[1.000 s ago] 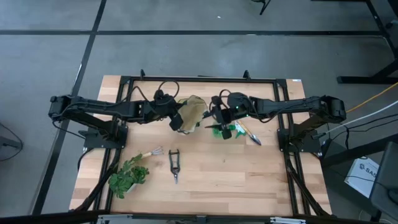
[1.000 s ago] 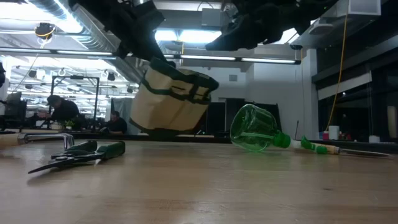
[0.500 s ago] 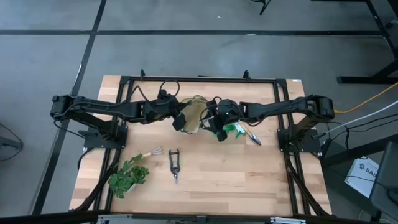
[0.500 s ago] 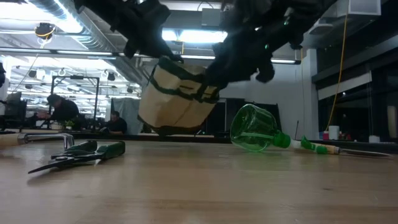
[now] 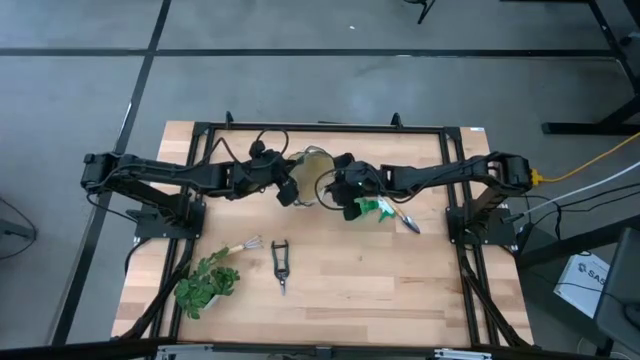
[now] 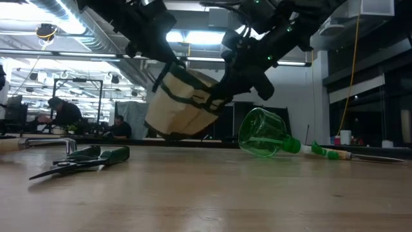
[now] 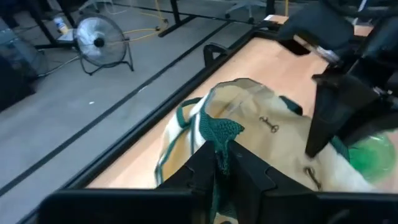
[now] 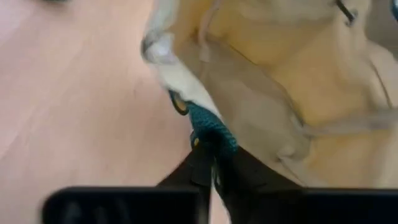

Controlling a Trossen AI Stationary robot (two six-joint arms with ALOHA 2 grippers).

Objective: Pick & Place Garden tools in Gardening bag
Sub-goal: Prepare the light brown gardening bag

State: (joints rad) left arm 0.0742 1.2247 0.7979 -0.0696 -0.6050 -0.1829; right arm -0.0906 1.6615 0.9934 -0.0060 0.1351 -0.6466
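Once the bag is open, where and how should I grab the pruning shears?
Grip the pruning shears across the black handles, the wider end nearer the bag, coming straight down from above. They lie flat on the table, blades pointing away from the bag, with bare wood on both sides.

The right gripper (image 8: 211, 163) is seen with its two dark fingers (image 8: 245, 171) brought together, the tips meeting on the green-trimmed edge of the gardening bag (image 8: 292, 93). A short length of teal green binding (image 8: 208, 127) is pinched between the fingertips. Beyond the pinch, the tan lining of the bag is exposed, with folds and a pale cord lying across it. A small metal ring is visible at the rim beside the binding. The wooden table (image 8: 68, 99) is seen beside and below the bag.
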